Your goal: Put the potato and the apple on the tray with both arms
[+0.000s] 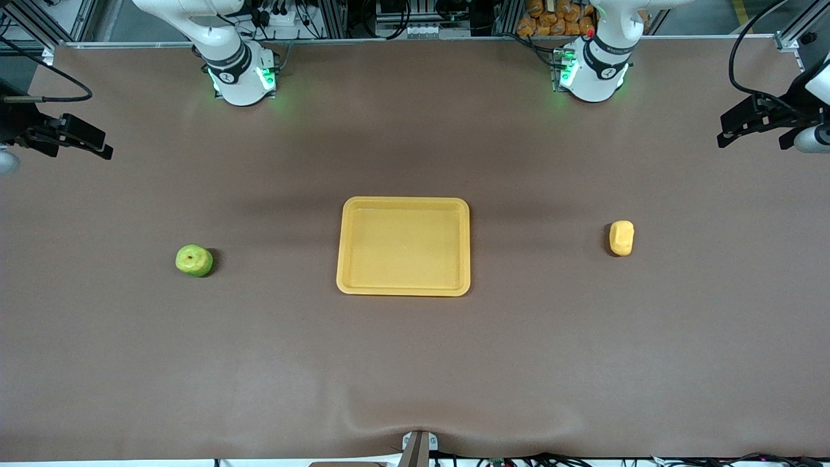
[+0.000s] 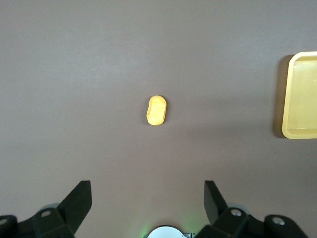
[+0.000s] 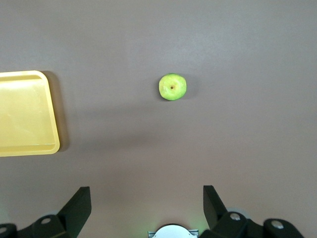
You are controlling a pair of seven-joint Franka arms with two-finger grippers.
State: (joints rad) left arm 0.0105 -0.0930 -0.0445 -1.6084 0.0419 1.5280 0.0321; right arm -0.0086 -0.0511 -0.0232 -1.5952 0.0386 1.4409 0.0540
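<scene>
Tray (image 1: 403,287), yellow, mid-bench (image 1: 415,363), nothing on it; apple (image 1: 194,261), green, lying toward the right arm's end; potato (image 1: 621,237), yellow, toward the left arm's end, both well apart from tray; left pincer (image 2: 147,201) and right pincer (image 3: 147,199) each raised over bare bench, fingers spread wide, holding nothing

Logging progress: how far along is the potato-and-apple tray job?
Nothing done: tray holds nothing. Apple lies toward the right arm's end, potato toward the left arm's. Nothing in hand: left gripper and right gripper hang high, jaws open. Both picks and placements remain.
</scene>
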